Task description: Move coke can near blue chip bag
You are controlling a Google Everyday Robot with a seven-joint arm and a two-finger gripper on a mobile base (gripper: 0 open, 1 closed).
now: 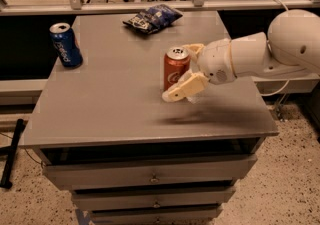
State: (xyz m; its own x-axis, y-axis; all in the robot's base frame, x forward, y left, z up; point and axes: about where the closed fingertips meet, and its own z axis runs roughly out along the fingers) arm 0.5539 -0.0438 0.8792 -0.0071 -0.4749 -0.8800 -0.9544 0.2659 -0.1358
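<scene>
My gripper (179,72), jaws spread apart, brackets the coke can (175,66), which stands well short of the chip bag (152,17); grasp and carry not yet done.

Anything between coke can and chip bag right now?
Nothing: the camera view shows only bare table between the coke can and the chip bag. The pincer is at the can, open, a finger on each side.

Grey drawer cabinet (150,175) on speckled floor (295,189)
</scene>
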